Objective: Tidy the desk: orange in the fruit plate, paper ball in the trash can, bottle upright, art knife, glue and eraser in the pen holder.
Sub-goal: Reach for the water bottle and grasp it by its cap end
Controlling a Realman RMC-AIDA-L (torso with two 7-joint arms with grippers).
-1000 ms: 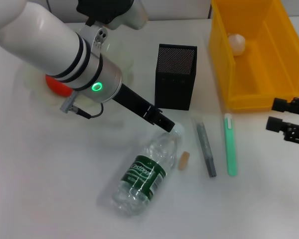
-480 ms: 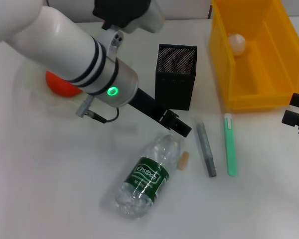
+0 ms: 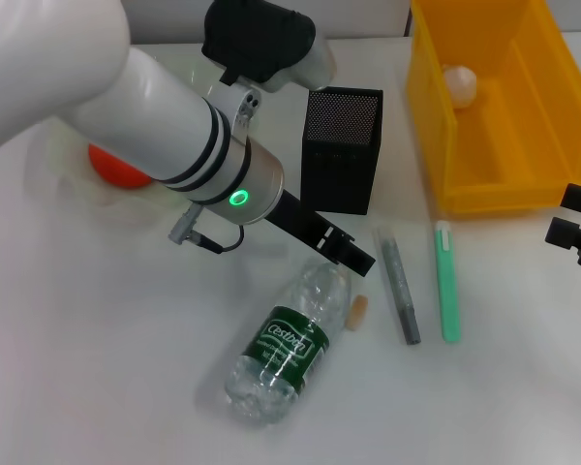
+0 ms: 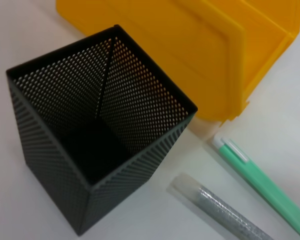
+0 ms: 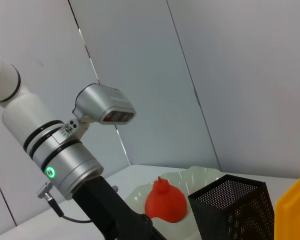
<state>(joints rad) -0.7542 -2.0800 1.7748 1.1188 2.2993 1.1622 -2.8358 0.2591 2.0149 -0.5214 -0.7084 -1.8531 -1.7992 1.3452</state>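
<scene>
Left hand (image 3: 353,260): we see it over the bottle (image 3: 289,341) cap; opening not discernible.
Right hand (image 3: 579,230): parked at desk (image 3: 97,368) edge, fingers apart, empty.

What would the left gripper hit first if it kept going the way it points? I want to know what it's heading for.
Probably the bottle: the left gripper points down toward its cap end, the eraser just beside. Height is unclear, so it may reach the desk there instead.
</scene>
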